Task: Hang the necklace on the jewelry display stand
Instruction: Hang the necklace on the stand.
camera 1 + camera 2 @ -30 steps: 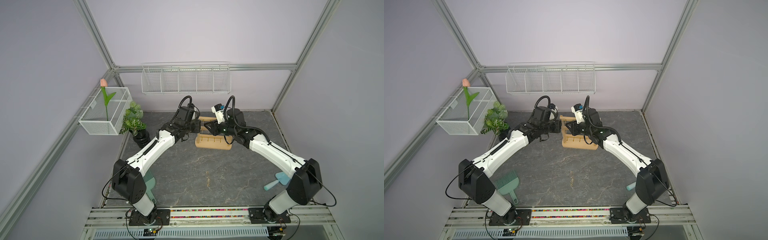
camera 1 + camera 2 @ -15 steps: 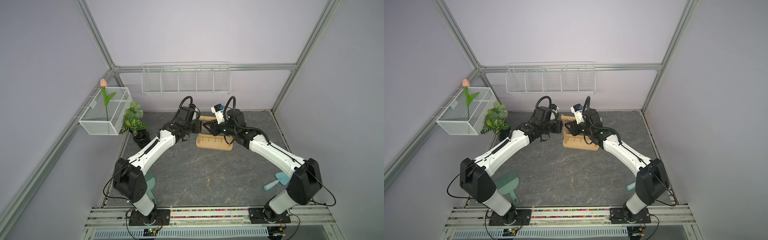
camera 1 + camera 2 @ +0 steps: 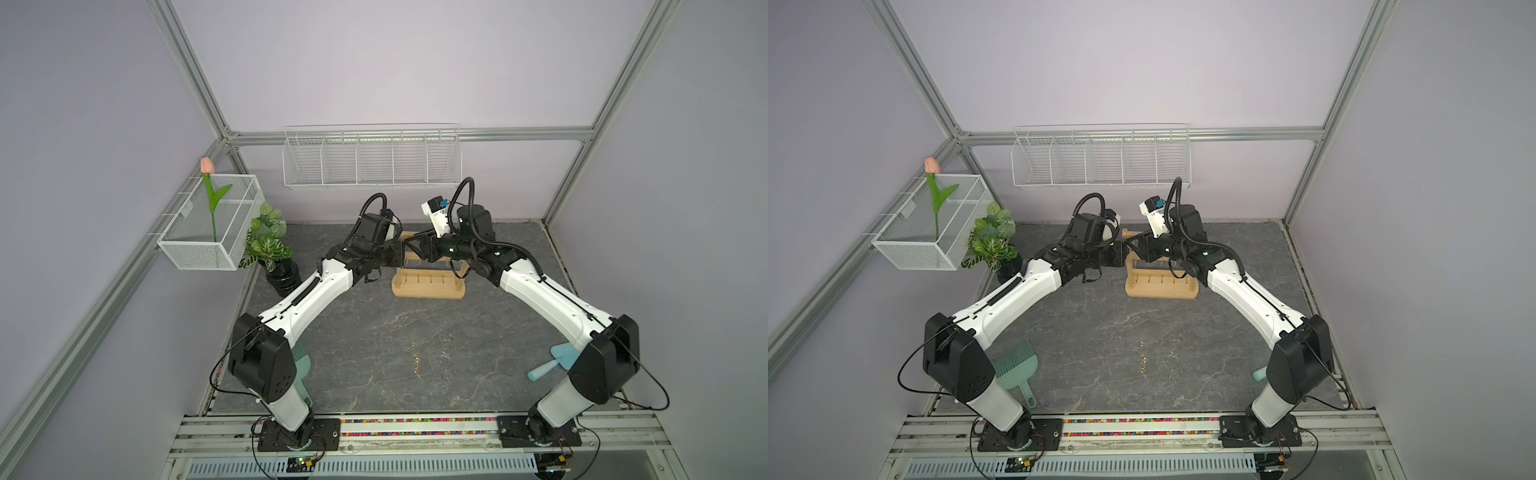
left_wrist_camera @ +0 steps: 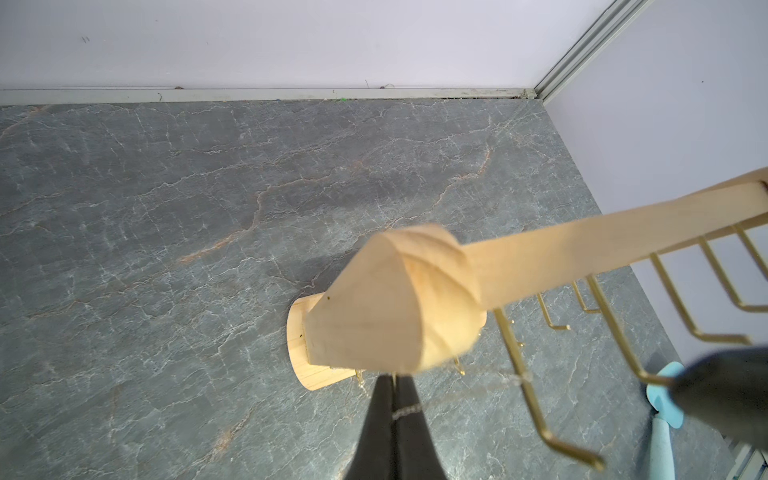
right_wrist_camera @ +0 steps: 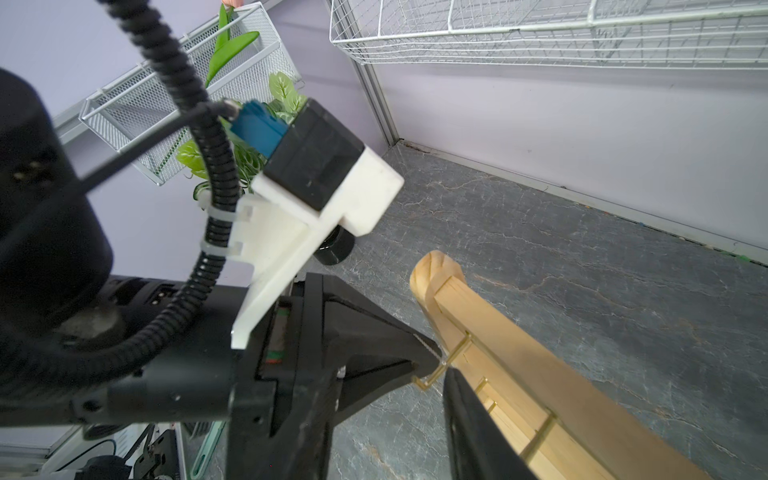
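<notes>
The jewelry display stand (image 3: 428,289) (image 3: 1160,289), light wood with gold hooks, stands at the back middle of the table. The necklace (image 4: 498,381) is a thin silver chain. It runs from my left gripper (image 4: 393,380) (image 3: 399,254) over a gold hook (image 4: 523,386) of the top rail. My left gripper is shut on the chain, just beside the stand's left post (image 4: 390,307). In the right wrist view the chain (image 5: 427,345) leaves the left fingertips toward a hook (image 5: 457,351). My right gripper (image 3: 412,248) (image 3: 1133,247) is open at that same rail end, one finger (image 5: 469,415) close to the hook.
A white wire basket (image 3: 372,160) hangs on the back wall. A mesh basket with a tulip (image 3: 208,226) and a potted plant (image 3: 270,245) are at the left. A green brush (image 3: 1013,365) and a blue scoop (image 3: 557,361) lie by the arm bases. A small gold streak (image 3: 415,359) shows mid-table.
My right gripper's jaws have spread apart at the top rail. The left gripper stays shut on the chain, and both arms have hardly shifted.
</notes>
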Robot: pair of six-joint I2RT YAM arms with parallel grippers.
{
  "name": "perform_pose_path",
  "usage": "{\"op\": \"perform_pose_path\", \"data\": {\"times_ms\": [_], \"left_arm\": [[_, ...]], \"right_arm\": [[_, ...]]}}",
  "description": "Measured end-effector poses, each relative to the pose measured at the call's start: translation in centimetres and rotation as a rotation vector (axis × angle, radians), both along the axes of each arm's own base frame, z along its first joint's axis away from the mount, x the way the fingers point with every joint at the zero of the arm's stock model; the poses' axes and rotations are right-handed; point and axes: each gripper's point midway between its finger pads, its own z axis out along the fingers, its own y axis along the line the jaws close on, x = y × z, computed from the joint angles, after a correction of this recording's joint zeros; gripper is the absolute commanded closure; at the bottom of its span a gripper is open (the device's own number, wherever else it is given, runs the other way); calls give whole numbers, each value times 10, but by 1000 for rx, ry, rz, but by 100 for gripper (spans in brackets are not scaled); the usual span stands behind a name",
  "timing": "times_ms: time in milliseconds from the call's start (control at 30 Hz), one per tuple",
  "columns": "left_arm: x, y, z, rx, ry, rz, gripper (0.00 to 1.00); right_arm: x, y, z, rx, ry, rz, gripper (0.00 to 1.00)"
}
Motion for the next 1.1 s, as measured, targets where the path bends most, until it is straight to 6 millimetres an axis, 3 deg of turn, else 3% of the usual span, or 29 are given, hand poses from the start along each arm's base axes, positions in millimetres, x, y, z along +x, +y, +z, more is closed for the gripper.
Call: {"op": "perform_pose_path", "data": {"times_ms": [167,400,467,567,733,833,933,1100], "left_arm": [[0,0,0,-3,2,-1,100],[0,0,0,-4,2,-1,100],[0,0,0,-4,2,-1,100],[0,-1,0,-4,2,-1,100],[-1,-1,0,-5,3,-4,100],[-1,-1,0,-6,3,-4,100],[-1,-1,0,-6,3,-4,100],[-1,-1,0,-5,4,-4,100]], "right_arm": [[-12,-5,-4,-17,33,7,54],[-53,-25,19,3,-13,3,56],[-62,-32,17,8,-26,-13,58],[-68,-40,-5,5,-26,-48,62],[-62,-46,-75,-27,14,-127,63],[-53,-40,-101,-35,-7,-157,63],[-43,-30,-111,-23,-50,-185,63],[-22,-22,-98,42,-158,-257,65]]}}
